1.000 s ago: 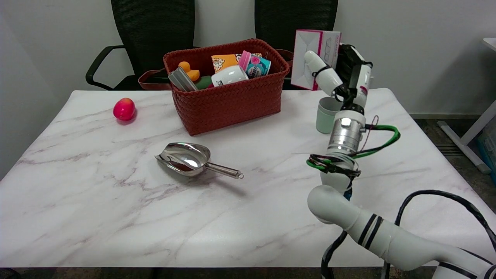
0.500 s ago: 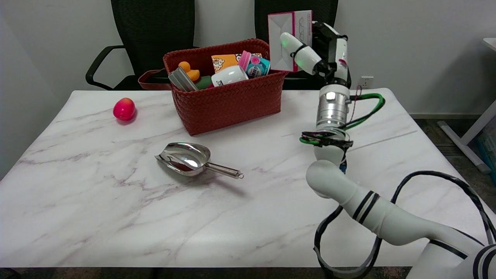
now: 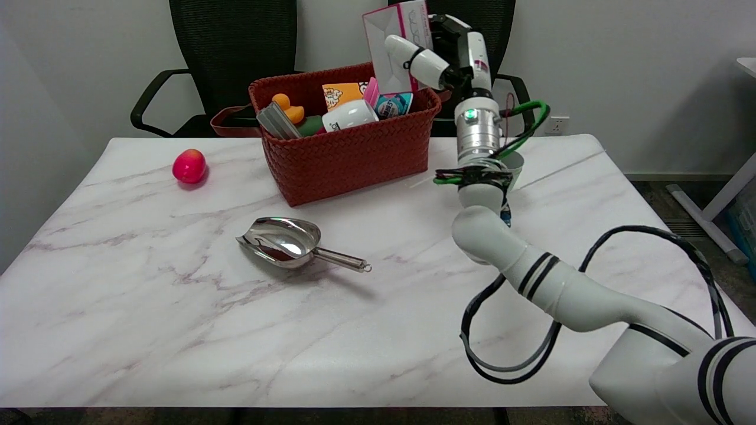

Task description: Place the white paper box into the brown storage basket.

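Paper box held by right hand above storage basket's right end; scoop nearer, ball left.

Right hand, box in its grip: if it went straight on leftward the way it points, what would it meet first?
Probably nothing: the right hand holds the box above the basket rim, so the way looks free over its contents, though depth is unclear.

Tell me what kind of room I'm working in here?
Probably an office or lab room. Two black mesh office chairs stand behind a marble-patterned table, against a plain white wall with an outlet. The right hand holds the box over the basket.
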Tool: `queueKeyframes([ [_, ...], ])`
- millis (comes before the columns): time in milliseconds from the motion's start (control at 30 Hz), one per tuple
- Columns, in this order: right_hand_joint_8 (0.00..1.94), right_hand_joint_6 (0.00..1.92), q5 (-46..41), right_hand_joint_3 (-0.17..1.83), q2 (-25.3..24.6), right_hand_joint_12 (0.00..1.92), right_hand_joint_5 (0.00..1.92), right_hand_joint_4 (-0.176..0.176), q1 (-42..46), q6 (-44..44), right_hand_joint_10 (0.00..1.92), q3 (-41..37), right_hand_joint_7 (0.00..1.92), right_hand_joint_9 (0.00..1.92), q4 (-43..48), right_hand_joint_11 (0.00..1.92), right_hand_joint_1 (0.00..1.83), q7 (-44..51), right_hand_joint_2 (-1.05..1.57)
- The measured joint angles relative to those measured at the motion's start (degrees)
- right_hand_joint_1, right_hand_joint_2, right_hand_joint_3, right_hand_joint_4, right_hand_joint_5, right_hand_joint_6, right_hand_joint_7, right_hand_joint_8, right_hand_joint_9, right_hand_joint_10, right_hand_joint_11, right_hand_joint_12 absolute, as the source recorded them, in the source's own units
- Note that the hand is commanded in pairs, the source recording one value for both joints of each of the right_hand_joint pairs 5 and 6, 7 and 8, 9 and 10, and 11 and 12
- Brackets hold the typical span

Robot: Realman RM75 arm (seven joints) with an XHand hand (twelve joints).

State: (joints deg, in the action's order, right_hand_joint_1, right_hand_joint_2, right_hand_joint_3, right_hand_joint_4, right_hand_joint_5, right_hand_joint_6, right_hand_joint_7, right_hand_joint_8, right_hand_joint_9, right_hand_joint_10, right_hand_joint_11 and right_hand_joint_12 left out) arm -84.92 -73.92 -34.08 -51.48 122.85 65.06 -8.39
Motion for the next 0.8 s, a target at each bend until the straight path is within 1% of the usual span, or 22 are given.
queueKeyframes([
  [333,1.26,0.78,1.49,-0.16,-2.40,0.64,0.78,0.000,-6.60,5.71,1.10,1.59,1.26,1.10,-8.11,0.64,1.01,0.06,0.98],
  [800,1.24,0.83,10.19,-0.17,-7.22,0.48,0.83,0.000,-15.37,10.39,1.03,3.71,1.24,1.03,-22.67,0.48,0.93,0.17,1.06],
])
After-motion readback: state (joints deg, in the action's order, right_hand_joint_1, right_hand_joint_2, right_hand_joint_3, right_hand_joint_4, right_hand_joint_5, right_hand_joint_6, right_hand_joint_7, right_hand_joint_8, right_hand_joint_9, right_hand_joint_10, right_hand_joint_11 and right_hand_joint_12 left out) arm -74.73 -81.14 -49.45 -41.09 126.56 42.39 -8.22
